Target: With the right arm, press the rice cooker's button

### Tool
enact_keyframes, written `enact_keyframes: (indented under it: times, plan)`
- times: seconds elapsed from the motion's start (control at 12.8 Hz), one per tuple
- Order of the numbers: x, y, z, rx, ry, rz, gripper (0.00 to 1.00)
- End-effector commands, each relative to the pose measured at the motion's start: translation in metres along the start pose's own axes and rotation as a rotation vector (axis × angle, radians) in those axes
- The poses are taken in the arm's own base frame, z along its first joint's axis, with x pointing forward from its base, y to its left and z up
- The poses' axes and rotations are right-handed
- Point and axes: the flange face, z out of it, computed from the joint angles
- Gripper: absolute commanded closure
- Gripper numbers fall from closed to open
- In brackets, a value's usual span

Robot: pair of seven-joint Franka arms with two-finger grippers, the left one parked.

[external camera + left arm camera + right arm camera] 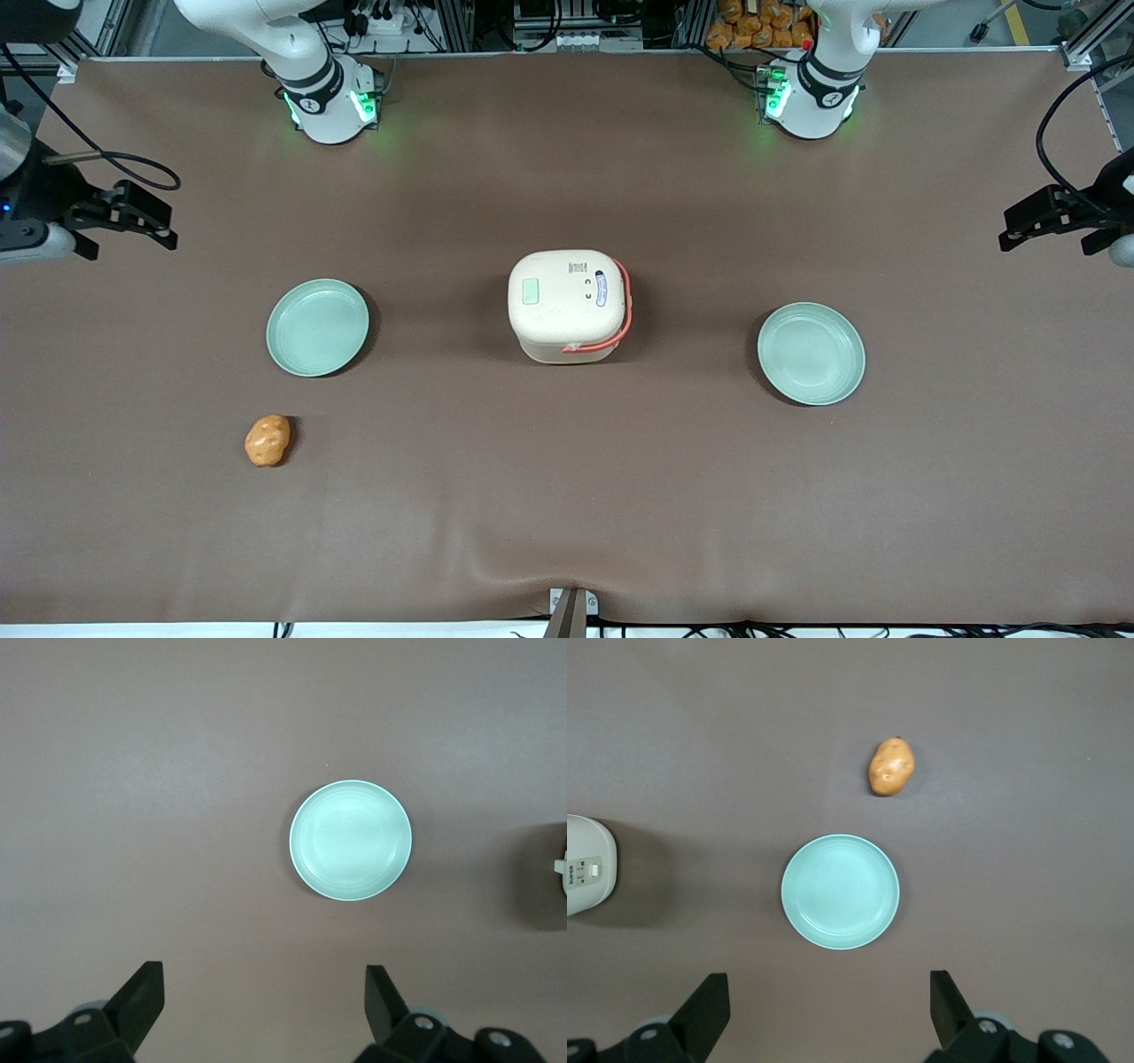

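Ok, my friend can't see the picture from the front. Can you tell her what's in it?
A cream rice cooker sits mid-table, its green button on top and unpressed. The right arm's pincer hangs open at the table's edge, away from it. A green plate flanks it on each side, with a potato nearer the camera.

Green button point(531, 291) atop closed rice cooker point(567, 306)

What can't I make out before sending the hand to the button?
Right wrist view: the rice cooker is cut off by the frame edge, so its far side cannot be picked out there.
Front view: lettering on the cooker's oval label is too small to read.
Front view: the open hand hangs at the working arm's end of the table; its wrist is cut off.
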Motion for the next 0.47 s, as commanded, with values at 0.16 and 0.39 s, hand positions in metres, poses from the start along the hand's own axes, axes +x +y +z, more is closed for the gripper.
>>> enact_keyframes:
  times: [0.16,0.39]
  plan:
    - [0.013,-0.123,0.021,-0.016,0.003,-0.001,0.00]
    - [0.017,-0.183,0.050,-0.031,-0.014,-0.071,0.17]
